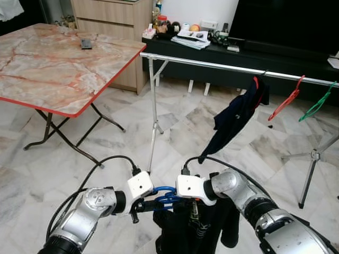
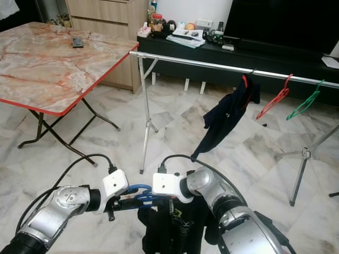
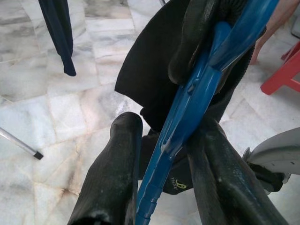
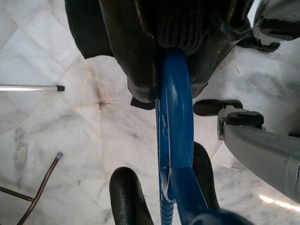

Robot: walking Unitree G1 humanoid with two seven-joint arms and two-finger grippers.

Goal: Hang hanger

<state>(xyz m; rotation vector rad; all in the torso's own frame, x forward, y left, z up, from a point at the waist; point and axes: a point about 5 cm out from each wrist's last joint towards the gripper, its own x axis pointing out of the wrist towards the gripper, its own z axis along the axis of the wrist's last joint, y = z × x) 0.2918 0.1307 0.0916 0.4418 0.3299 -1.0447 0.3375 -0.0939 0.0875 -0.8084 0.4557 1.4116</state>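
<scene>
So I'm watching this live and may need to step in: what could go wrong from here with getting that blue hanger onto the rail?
1. Only the right gripper holds the blue hanger with a black garment hanging from it; uneven lifting could slide the garment off.
2. The rail already carries a dark shirt, a red hanger and a green hanger; hooking on there could knock them.
3. The rail stands ahead, so walking could swing the garment.

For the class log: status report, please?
Only right gripper shut on blue hanger with black garment. Rail ahead, not reached. Dark shirt hangs there.
</scene>
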